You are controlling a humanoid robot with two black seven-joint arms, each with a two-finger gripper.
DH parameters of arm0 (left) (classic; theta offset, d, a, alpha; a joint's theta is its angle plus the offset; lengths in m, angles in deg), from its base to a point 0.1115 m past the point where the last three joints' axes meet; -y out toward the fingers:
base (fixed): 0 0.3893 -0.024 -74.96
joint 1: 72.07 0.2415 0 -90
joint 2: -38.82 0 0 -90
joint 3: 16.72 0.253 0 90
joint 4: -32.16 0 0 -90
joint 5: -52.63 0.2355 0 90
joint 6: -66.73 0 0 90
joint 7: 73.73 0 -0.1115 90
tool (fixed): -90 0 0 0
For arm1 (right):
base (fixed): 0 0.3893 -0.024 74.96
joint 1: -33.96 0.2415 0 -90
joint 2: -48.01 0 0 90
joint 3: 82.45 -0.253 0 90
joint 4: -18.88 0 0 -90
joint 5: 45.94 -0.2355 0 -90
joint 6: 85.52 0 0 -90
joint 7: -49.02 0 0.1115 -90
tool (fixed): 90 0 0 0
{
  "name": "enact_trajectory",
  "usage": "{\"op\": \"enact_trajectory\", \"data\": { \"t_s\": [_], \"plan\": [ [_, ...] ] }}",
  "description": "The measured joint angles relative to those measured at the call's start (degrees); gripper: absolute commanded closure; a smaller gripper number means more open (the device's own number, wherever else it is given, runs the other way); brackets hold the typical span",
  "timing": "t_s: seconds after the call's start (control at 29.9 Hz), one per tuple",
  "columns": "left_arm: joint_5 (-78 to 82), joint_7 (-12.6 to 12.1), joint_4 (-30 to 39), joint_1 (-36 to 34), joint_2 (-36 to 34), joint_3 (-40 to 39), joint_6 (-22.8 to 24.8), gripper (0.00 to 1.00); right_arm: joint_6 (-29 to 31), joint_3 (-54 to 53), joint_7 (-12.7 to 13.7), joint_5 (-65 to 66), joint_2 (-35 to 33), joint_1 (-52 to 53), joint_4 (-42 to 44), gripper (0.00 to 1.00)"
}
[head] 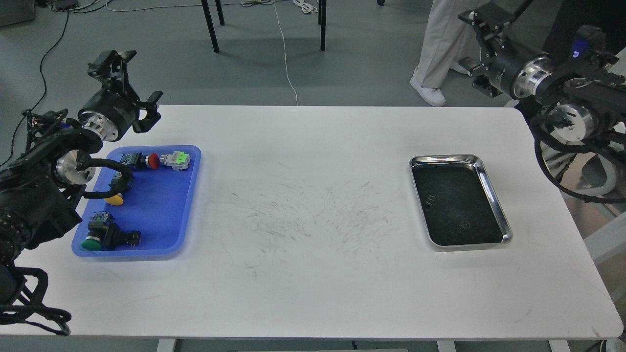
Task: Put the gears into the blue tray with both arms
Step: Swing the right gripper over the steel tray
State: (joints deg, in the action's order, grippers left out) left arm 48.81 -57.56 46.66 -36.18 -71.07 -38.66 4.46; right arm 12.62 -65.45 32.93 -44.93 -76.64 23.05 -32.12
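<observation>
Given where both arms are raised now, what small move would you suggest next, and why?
Probably lower the right gripper toward the steel tray, where a tiny dark part that may be a gear lies; the blue tray shows only push-button switches.

I see a matt white table (313,274), its smooth top scuffed with fine dark scratches near the middle. The blue tray (188,195) looks like smooth plastic with a soft sheen. The steel tray (494,195) has a mirror-bright metal rim (its bottom is dark and dull). My arms are matt black, each with a polished silver wrist ring (530,76).
</observation>
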Motion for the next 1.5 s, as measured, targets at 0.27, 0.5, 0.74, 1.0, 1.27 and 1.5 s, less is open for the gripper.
{"op": "enact_trajectory", "data": {
  "t_s": [0.27,0.5,0.74,1.0,1.27,1.5],
  "plan": [
    [-0.28,-0.02,-0.01,-0.98,0.21,-0.49,0.03,0.02,2.84,11.09,0.08,9.72,0.08,6.30,-1.15,0.02],
    [-0.47,-0.08,-0.01,-0.99,1.36,-0.88,0.03,0.02,3.20,12.55,1.56,35.57,0.71,7.26,-2.29,0.04],
    [-0.58,-0.08,0.00,-0.99,1.99,-0.91,-0.03,0.02,5.89,12.90,0.80,47.96,0.82,6.94,-5.14,0.04],
    [0.12,0.30,0.01,-1.28,2.28,-0.10,0.24,0.02,6.55,14.78,-0.84,63.70,2.44,5.36,-8.46,0.04],
    [0.32,0.46,0.01,-1.40,2.18,0.15,0.27,0.02,6.55,16.96,-1.89,65.60,4.98,3.68,-8.53,0.08],
    [0.32,0.46,0.00,-1.27,2.31,0.15,0.27,0.02,6.55,20.59,-3.94,67.42,6.86,3.49,-7.65,0.12]
  ]
}}
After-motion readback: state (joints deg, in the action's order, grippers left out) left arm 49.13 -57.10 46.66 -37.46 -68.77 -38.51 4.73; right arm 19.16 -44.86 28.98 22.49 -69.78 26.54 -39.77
